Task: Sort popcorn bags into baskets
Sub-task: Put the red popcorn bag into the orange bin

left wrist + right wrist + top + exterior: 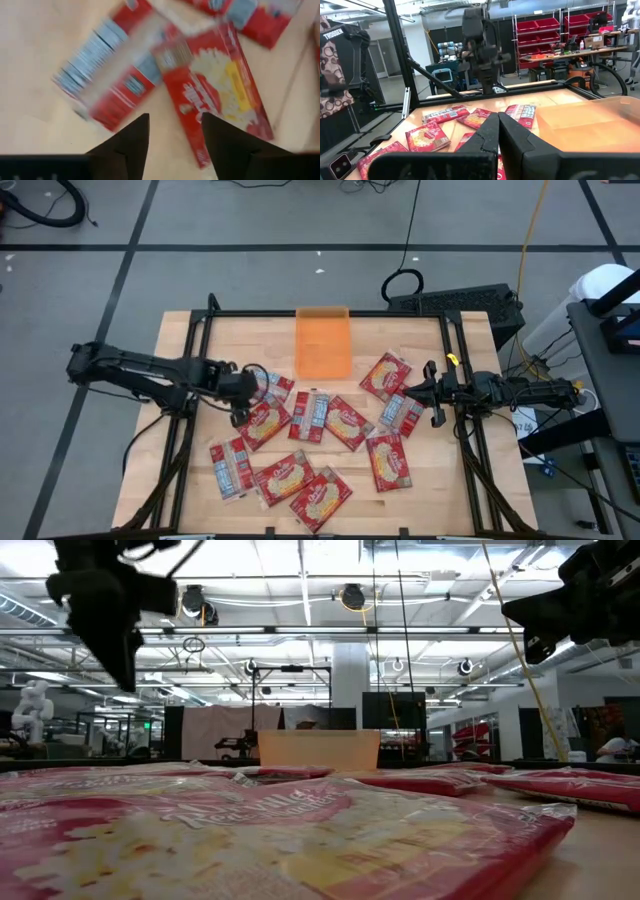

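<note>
Sorting not started: the orange tray (323, 345) appears empty; about 11 popcorn bags (330, 442) lie loose on the table.
The left gripper (173, 139) hovers with fingers parted over a face-up bag (217, 90), nothing held, the tray ahead and to its right. The right gripper (498, 134) is closed, empty, waiting beside the pile.

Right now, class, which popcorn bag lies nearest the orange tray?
The popcorn bag by the near left corner of the orange tray, back side up; it lies closer to the tray than any other bag, though not touching it.
</note>
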